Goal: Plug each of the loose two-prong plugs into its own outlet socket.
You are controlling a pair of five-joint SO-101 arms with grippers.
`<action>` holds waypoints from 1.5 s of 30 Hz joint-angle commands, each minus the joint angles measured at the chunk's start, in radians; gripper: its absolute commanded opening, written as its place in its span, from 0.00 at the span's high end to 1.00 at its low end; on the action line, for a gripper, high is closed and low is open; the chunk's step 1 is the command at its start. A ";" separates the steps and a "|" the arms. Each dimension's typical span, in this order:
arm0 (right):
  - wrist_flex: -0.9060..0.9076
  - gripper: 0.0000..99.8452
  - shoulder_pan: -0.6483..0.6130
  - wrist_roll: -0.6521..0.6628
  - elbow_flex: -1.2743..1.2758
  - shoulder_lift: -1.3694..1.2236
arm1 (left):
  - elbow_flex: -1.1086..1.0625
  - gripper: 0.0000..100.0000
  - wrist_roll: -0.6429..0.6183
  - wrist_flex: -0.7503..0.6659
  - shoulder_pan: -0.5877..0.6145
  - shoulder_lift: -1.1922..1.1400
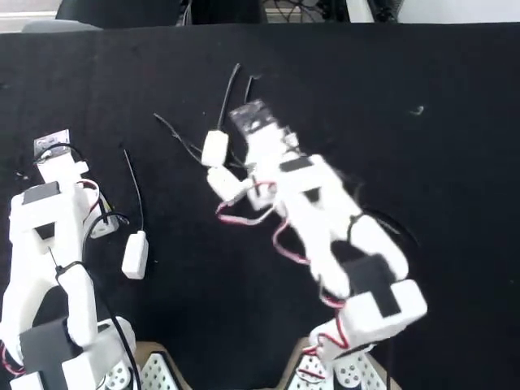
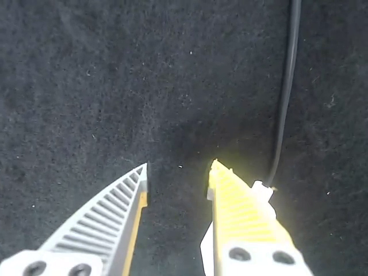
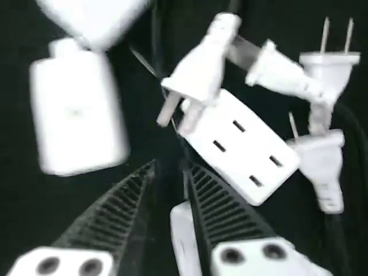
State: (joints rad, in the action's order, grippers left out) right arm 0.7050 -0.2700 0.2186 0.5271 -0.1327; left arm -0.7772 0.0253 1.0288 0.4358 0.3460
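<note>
My right gripper hovers with its dark ribbed fingers a little apart and nothing between them, just short of a white outlet block with several slots. A white two-prong plug leans with its prongs at that block's edge. Other loose plugs lie beyond it. In the high view this gripper is beside two white blocks. My left gripper is open over bare black cloth, a white block with a black cable partly hidden behind its yellow finger.
A larger white block lies next to the slotted one. Another white block with a black cable rests between the arms. Thin black cables trail toward the table's far side. The black table has room at the right.
</note>
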 commanded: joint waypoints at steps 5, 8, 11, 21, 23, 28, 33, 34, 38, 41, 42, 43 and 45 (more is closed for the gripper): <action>0.025 0.92 0.097 0.011 -0.114 0.019 | 0.005 0.83 -0.002 -0.005 0.005 0.026; 0.026 0.92 0.075 -0.012 -0.062 0.122 | 0.005 0.83 -0.002 -0.005 0.004 0.026; 0.020 0.92 0.043 -0.072 0.045 0.297 | 0.012 0.83 -0.002 -0.005 0.005 0.035; -0.138 0.92 -0.006 -0.074 0.371 0.627 | -0.062 0.83 0.129 -0.074 -0.091 0.023; -0.141 0.92 -0.006 -0.072 0.371 0.627 | -0.053 0.83 0.129 -0.021 -0.180 0.023; -0.138 0.92 -0.006 -0.072 0.375 0.627 | -0.044 0.83 0.137 0.028 -0.389 0.023; -0.138 0.92 -0.006 -0.072 0.375 0.627 | -0.044 0.83 0.138 0.032 -0.473 0.025; -0.140 0.92 -0.006 -0.072 0.375 0.627 | -0.039 0.83 0.138 0.034 -0.461 0.025; -0.140 0.92 -0.006 -0.072 0.377 0.627 | 0.022 0.83 0.138 0.074 -0.358 0.052; -0.140 0.92 -0.006 -0.072 0.377 0.627 | 0.104 0.82 0.226 0.130 -0.338 0.083; -0.141 0.92 -0.006 -0.072 0.377 0.627 | 0.143 0.82 0.281 0.164 -0.338 0.089; -0.141 0.92 -0.006 -0.071 0.377 0.627 | 0.182 0.82 0.334 0.206 -0.344 0.089; -0.140 0.92 -0.006 -0.058 0.378 0.627 | 0.232 0.82 0.440 0.278 -0.364 0.091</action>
State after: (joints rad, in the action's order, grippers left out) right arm 0.5823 -0.2685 0.1511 0.9076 0.4534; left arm -0.6605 0.3276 1.2221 0.0859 0.4012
